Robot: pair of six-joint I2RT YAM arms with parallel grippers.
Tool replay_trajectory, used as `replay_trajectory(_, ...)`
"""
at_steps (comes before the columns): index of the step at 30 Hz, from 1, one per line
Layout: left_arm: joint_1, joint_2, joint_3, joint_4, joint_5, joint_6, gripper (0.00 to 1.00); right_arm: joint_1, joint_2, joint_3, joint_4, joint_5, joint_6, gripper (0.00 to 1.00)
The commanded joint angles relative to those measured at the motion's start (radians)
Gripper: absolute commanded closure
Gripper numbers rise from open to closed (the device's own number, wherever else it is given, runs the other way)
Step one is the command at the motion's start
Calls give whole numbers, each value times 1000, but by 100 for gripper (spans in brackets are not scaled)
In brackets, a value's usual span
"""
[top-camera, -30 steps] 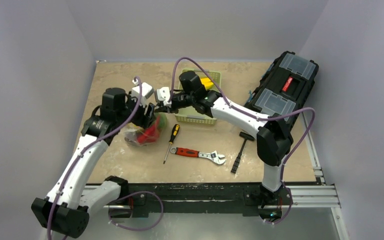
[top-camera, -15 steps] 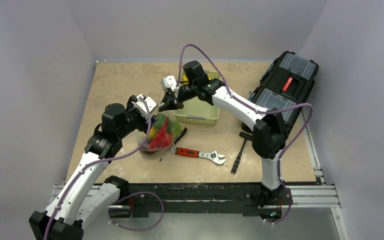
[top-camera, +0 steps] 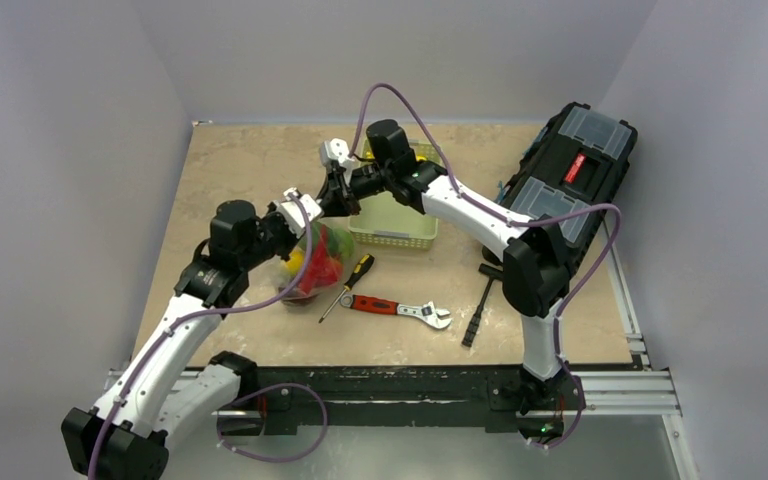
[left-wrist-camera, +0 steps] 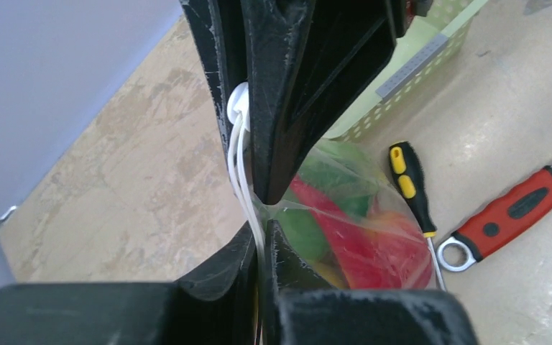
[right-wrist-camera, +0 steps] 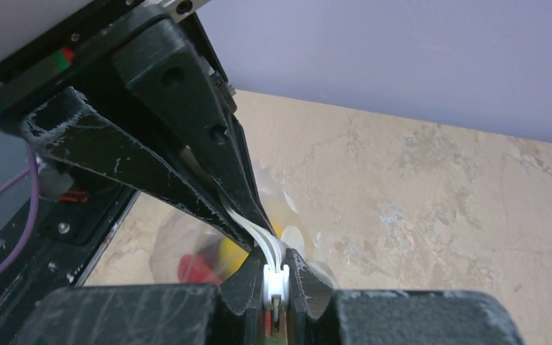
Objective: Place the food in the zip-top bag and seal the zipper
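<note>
The zip-top bag [top-camera: 317, 262] hangs just above the table, left of centre, with red, green and yellow food [left-wrist-camera: 345, 233] showing through its clear plastic. My left gripper [top-camera: 300, 206] is shut on the zipper [left-wrist-camera: 238, 169], the white strip pinched between its jaws [left-wrist-camera: 262, 248]. My right gripper [top-camera: 338, 197] sits right beside it, shut on the white slider at the strip's end [right-wrist-camera: 277, 282]. In the right wrist view the left fingers [right-wrist-camera: 176, 151] fill the upper left, with the bag [right-wrist-camera: 187, 262] blurred below them.
A pale green basket [top-camera: 396, 236] stands just right of the bag, under the right arm. A screwdriver [top-camera: 346, 285], a red-handled wrench [top-camera: 398, 309] and a black hammer [top-camera: 481, 300] lie in front. A black toolbox [top-camera: 566, 178] stands at the right edge.
The left gripper was open and has shut on the zipper strip. The bag came rightward; the right gripper has stayed close to the left one.
</note>
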Motion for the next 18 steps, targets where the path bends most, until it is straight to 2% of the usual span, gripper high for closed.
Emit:
replay_trajectory(1, 0, -4, 100, -11, -104, 40, 100, 17, -42, -22, 258, -7, 221, 100)
replay_trajectory(4, 14, -28, 148, -97, -119, 73, 100, 38, -46, -31, 282, 39, 209, 100)
replay_trajectory(6, 33, -22, 193, -192, -86, 96, 100, 42, -53, -49, 288, 60, 189, 95)
replay_trajectory(8, 79, -11, 219, -271, 11, 103, 100, 43, -74, -89, 296, 91, 158, 79)
replay_trajectory(10, 129, -16, 203, -269, 90, 104, 100, 43, -105, -145, 305, 124, 116, 66)
replay_trajectory(13, 154, -38, 143, -237, 111, 119, 100, 44, -150, -200, 244, 177, -6, 49)
replay_trajectory(16, 154, -25, 137, -248, 151, 114, 100, 44, -190, -228, 201, 272, -99, 41)
replay_trajectory(18, 154, -4, 149, -263, 189, 96, 100, 45, -232, -281, 256, 329, -104, 38)
